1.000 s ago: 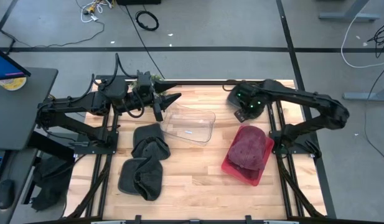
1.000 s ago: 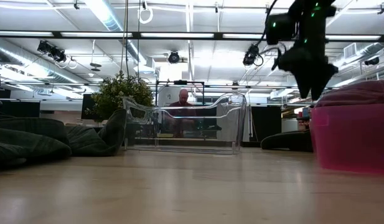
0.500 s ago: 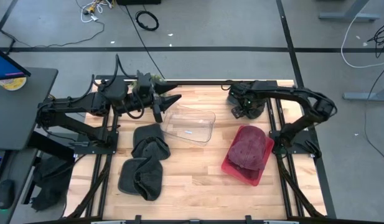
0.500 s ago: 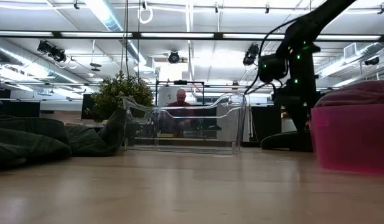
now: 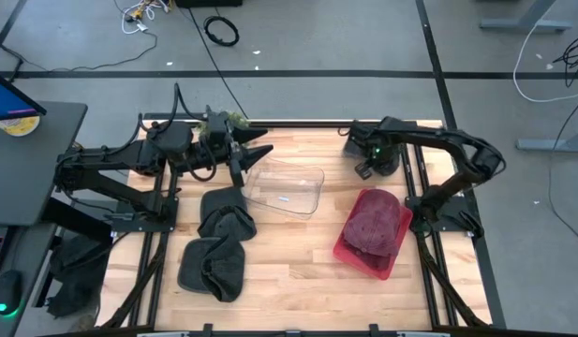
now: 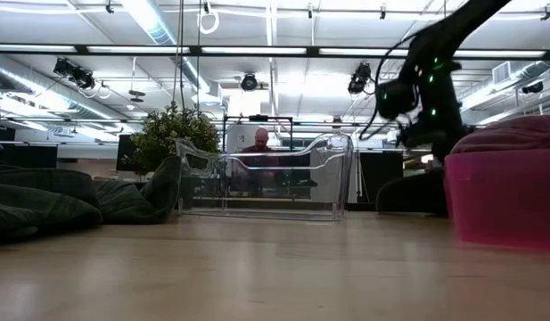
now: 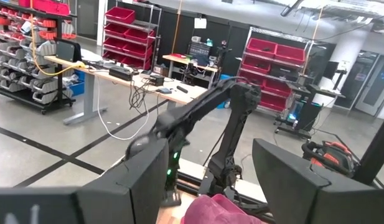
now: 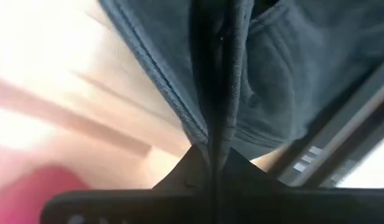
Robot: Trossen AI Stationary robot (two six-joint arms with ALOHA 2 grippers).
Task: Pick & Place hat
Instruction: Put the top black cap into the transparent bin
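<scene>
With my right gripper at the table's one o'clock corner, I had my fingers pinched tight on the dark grey hat lying there, the pick step, so next I judged a clean lift towards the clear bin.

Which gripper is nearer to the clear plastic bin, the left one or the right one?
Right. The left gripper hovers high above the clear plastic bin's far-left corner. The right gripper is nearer, beyond the bin's right side, shut on a dark grey hat.
</scene>
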